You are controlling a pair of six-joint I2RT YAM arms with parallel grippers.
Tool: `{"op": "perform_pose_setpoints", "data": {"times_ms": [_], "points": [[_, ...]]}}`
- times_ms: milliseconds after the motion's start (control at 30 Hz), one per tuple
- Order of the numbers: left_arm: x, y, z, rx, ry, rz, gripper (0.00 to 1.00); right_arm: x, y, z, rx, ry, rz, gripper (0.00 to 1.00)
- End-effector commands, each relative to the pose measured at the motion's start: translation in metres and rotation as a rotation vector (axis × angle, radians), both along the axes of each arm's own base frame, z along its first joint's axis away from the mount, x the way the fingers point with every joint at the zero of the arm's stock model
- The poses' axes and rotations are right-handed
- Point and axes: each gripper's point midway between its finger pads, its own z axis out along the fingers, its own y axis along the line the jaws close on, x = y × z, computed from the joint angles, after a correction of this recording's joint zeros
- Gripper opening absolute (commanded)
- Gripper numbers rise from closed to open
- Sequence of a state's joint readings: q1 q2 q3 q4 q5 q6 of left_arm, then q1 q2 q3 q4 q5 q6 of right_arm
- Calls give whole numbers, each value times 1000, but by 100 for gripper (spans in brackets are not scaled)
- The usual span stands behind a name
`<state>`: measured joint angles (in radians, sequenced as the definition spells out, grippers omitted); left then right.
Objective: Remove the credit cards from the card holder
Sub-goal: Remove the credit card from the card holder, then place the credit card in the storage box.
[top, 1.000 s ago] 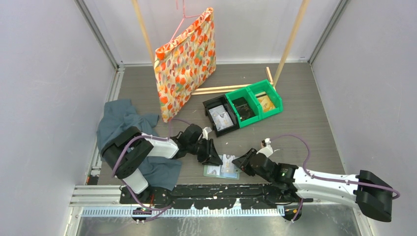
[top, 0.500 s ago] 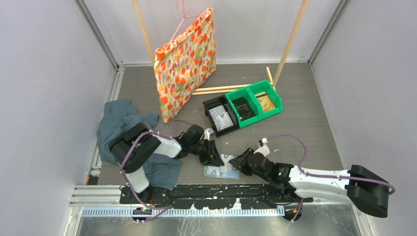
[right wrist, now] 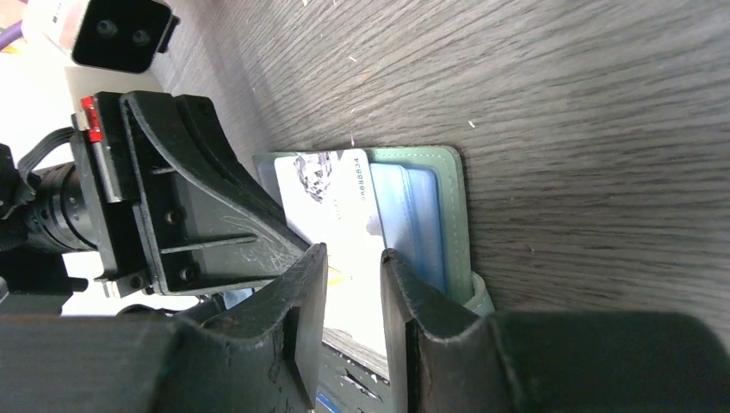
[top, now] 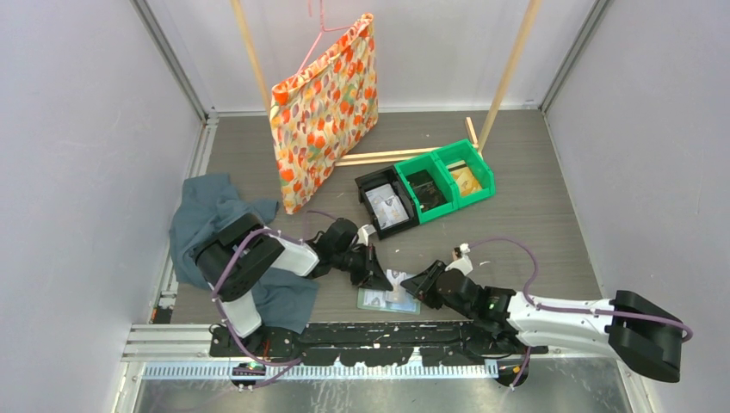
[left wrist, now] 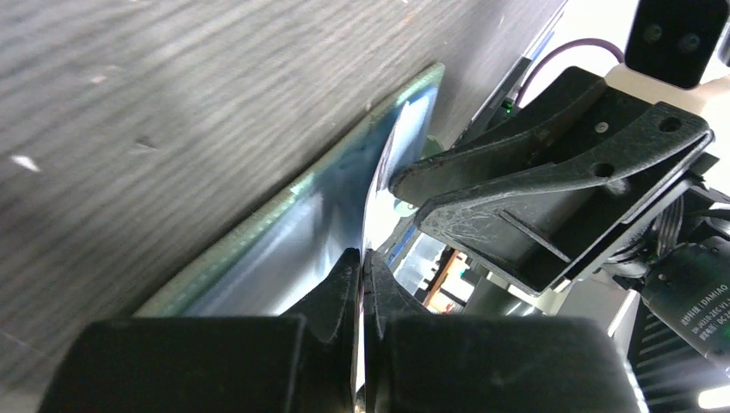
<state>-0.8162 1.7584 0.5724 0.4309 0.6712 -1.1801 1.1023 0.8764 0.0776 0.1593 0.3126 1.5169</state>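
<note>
The card holder [top: 377, 300] lies open and flat on the table near the front edge, sage-green with pale blue inner panels [right wrist: 422, 215]. My left gripper [top: 382, 279] is shut on the edge of a white card [top: 398, 278], which stands partly out of the holder. In the left wrist view the gripper [left wrist: 363, 255] pinches the thin card [left wrist: 376, 198] edge-on above the holder [left wrist: 284, 232]. My right gripper [top: 412, 283] is open just right of the card. In the right wrist view its jaws [right wrist: 353, 258] stand apart over the card [right wrist: 331, 198], not closed on it.
A black bin [top: 386, 205] and green bins [top: 448, 182] stand behind the holder. A dark teal cloth [top: 207, 215] lies under the left arm. A floral bag [top: 327, 103] hangs at the back. Wooden sticks [top: 396, 155] lie behind the bins. The metal rail [top: 370, 340] runs along the front.
My right gripper has moved left, closer to the card and the holder. My left gripper has just closed on the card with little movement.
</note>
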Motion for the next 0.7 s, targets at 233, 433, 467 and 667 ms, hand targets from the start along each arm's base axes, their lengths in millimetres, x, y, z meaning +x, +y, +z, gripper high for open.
{"op": "perform_pose_setpoints", "data": {"times_ms": [233,433,467,667], "points": [[11,23,60,126,-161,-25,1,-4,-39,26,-120,-18,-42,53],[51,20,111,148,-310,41,1,3,-89,68,-222,-97,-157,55],[58,20,113,166,-320,63,1,4,-95,74,-243,-110,-169,55],[130,18,129,345,-482,52,1,8,-109,106,-340,-148,-172,56]]}}
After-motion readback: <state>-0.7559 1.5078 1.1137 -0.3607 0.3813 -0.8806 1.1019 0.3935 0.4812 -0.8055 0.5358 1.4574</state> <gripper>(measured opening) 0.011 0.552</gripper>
